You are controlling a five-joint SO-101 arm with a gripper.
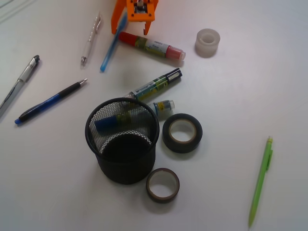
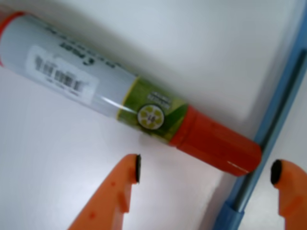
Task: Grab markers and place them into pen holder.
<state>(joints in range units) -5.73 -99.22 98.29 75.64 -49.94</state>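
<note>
The gripper [image 2: 205, 172] hangs open over the red marker's [image 2: 120, 103] cap end, probably lining up a grab. A blue pen [image 2: 273, 124] (touching the cap) crowds one side.

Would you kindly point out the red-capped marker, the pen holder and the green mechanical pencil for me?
red-capped marker [image 2: 96, 93]: wrist view, on its pale barrel beside the barcode.
pen holder [image 1: 126, 166]: front view, on its outer mesh wall.
green mechanical pencil [image 1: 260, 182]: front view, at mid-shaft.
</note>
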